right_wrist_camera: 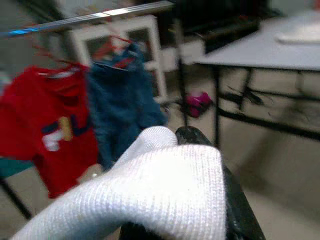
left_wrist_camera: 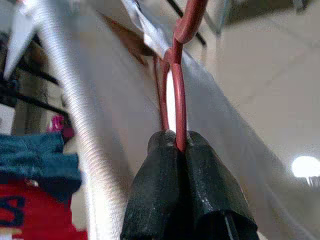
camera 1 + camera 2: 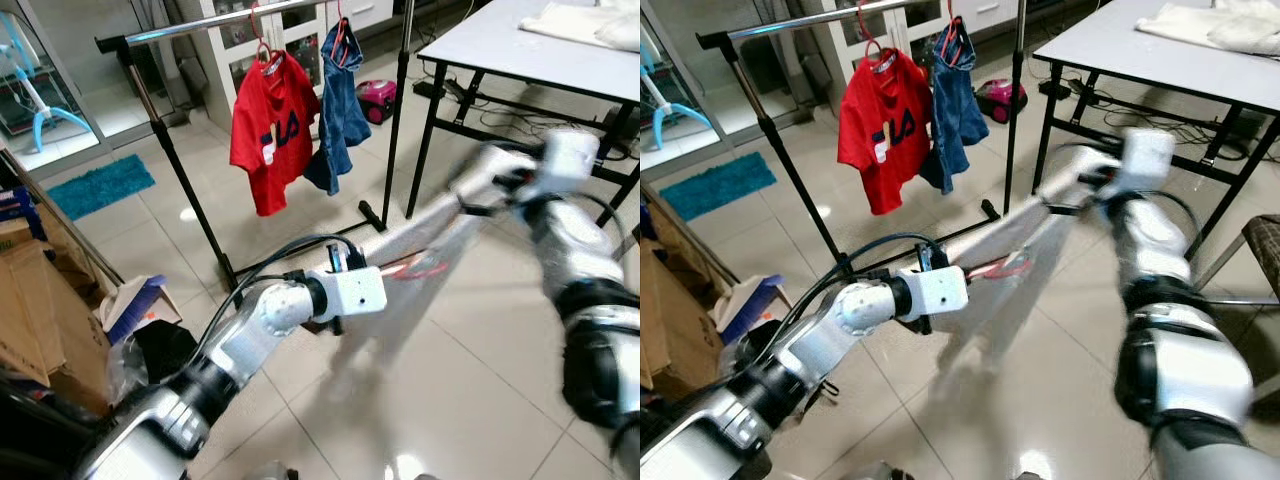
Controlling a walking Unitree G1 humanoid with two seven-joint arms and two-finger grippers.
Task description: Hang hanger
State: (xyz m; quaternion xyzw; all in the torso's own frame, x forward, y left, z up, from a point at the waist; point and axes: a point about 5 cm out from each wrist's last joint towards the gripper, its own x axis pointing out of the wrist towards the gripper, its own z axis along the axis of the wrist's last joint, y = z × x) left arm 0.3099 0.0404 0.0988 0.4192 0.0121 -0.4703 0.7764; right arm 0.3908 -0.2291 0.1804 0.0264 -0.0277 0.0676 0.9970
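Left tool [image 2: 181, 150]: pinching my red wire hanger [image 2: 176, 95], clear at the wrist.
Right tool [image 1: 200, 165]: white ribbed garment [image 1: 150, 195] draped over; grip I cannot tell.

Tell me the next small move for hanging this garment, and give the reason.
Probably lift the red hanger toward the rail. The left gripper is shut on its wire, the right gripper holds the white garment, and both are well below the rail, where the red shirt hangs.

Looked like a home laundry room: tiled floor [image 3: 470, 380], clothes rack [image 3: 200, 25] with 2 hung garments, cardboard boxes [image 3: 35, 320], teal rug [image 3: 100, 185], white cabinet [image 3: 235, 45].
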